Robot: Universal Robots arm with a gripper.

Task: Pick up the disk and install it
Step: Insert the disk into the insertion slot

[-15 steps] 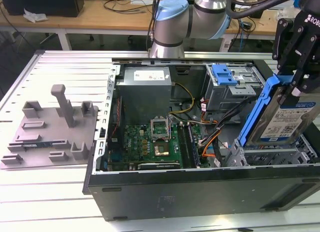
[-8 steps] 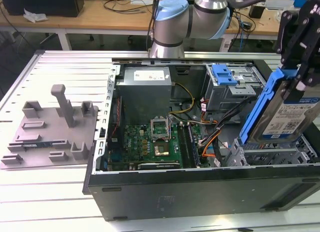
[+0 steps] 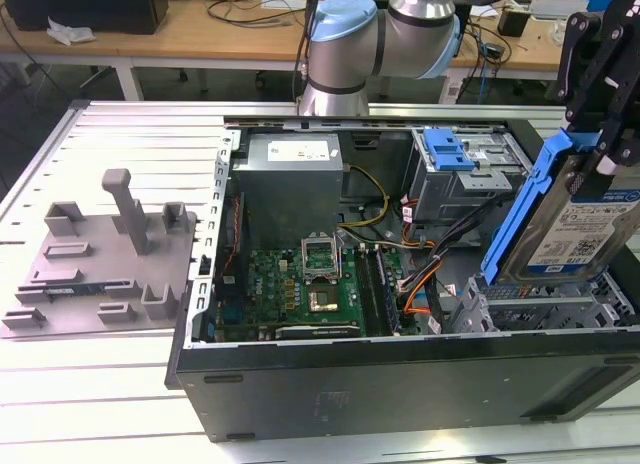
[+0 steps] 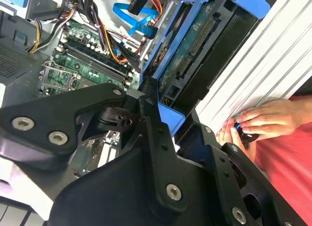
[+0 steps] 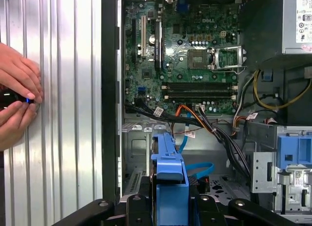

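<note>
The flat silver metal disk in its bright blue plastic frame [image 3: 585, 234] is being held tilted on edge, just above the grey metal drive cage [image 3: 545, 306] at the exterior view's right of the open grey computer case [image 3: 400, 379]. It is being squeezed at its upper end by the black gripper [image 3: 592, 149]. It is being judged stiff, a bit heavy and easy to hurt, so the blue frame is the best place to hold, and little room is being left by the cage walls and the orange and black cables [image 3: 428, 276] nearby.

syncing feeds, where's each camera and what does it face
Exterior view: off the arm, looks down into the computer case; arm behind, jaws gripping the disk.
First wrist view: on the wrist, faces the motherboard; jaws flank the disk.
Second wrist view: on the wrist, looks along the jaws at the disk.
Both wrist views share a person's hand.
</note>
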